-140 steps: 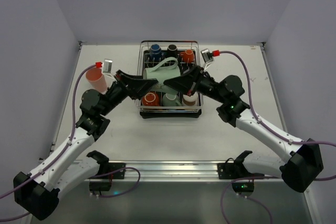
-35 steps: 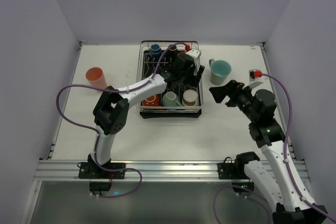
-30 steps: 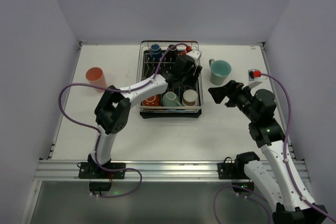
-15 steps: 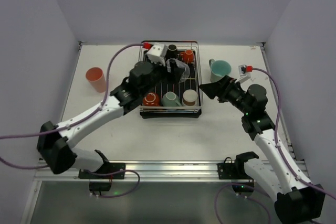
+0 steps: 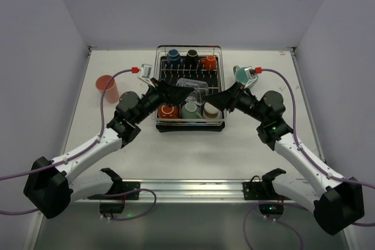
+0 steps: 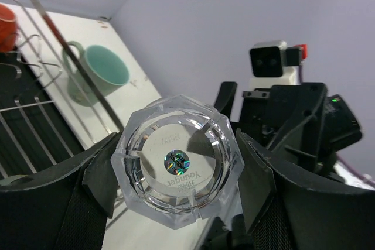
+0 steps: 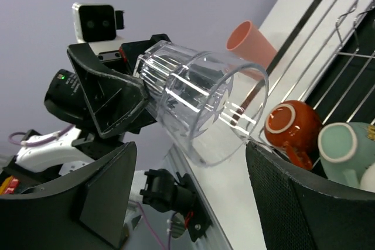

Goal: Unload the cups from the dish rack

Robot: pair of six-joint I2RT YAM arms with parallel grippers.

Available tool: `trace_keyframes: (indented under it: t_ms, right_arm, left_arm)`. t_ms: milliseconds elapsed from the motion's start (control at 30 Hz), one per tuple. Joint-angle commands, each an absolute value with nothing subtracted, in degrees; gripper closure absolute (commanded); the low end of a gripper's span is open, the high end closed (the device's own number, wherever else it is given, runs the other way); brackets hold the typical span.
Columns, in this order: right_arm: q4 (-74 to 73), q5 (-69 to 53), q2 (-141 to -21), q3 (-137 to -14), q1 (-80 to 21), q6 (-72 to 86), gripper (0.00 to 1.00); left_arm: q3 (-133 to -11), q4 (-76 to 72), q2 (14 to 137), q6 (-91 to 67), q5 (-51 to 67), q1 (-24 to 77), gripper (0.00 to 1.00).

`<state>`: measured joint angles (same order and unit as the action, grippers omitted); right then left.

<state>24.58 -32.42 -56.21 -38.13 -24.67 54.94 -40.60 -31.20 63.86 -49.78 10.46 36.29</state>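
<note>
the clear cup (image 5: 193,87) sits right in the middle of the overhead view. it's tipped on its side over the middle of the dish rack (image 5: 187,126), base pointing to the left of the frame and open mouth to the right. the left fingers (image 6: 96,180) are clamped on its faceted base, one dark pad on each side, and in the left wrist view that base fills the centre of the frame. the right fingers (image 7: 99,197) are spread wide with nothing in them. in the right wrist view they frame the lower left and lower right corners, and the cup's mouth faces that camera between them. from above they sit just to the right of the mouth, and we can't tell if they touch the rim.

in the rack, the far row along the top edge has a blue cup (image 5: 173,58), a black cup (image 5: 191,57) and an orange cup (image 5: 209,61). the near row has a red cup (image 5: 168,110), a teal cup (image 5: 190,110) and a brown cup (image 5: 211,108). the red and teal ones show up again at the lower right of the right wrist view, lying on the wires.

out on the worktop (image 5: 193,156), a salmon-pink cup (image 5: 106,86) stands upright well to the left of the rack. a teal handled mug (image 5: 241,74) stands just right of the rack's upper right corner, partly hidden behind the right wrist. the left wrist view shows it upright too, at the upper left of the frame.
</note>
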Motion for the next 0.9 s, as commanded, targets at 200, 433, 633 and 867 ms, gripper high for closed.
trace_keyframes:
  t_ms: [200, 433, 633, 867]
  right_arm:
    - [38.22, -37.17, -60.99, -41.75, -26.54, 61.24, 0.37]
    - [45.87, -38.93, -64.77, -43.59, -27.24, 65.65, 0.80]
    - [34.68, -35.62, -61.98, -46.04, -26.46, 61.72, 1.00]
    - [-17.45, -13.57, -58.18, -65.46, -18.49, 31.59, 1.00]
  left_arm:
    - [-38.94, -51.50, 65.74, -62.40, 19.16, 35.77, 0.68]
    - [-37.71, -50.54, 65.30, -61.96, 17.58, 35.77, 0.60]
    - [-41.46, -39.68, 61.01, -55.48, 16.45, 35.77, 0.04]
    - [-50.18, 3.97, 50.90, -30.72, 9.67, 35.77, 0.00]
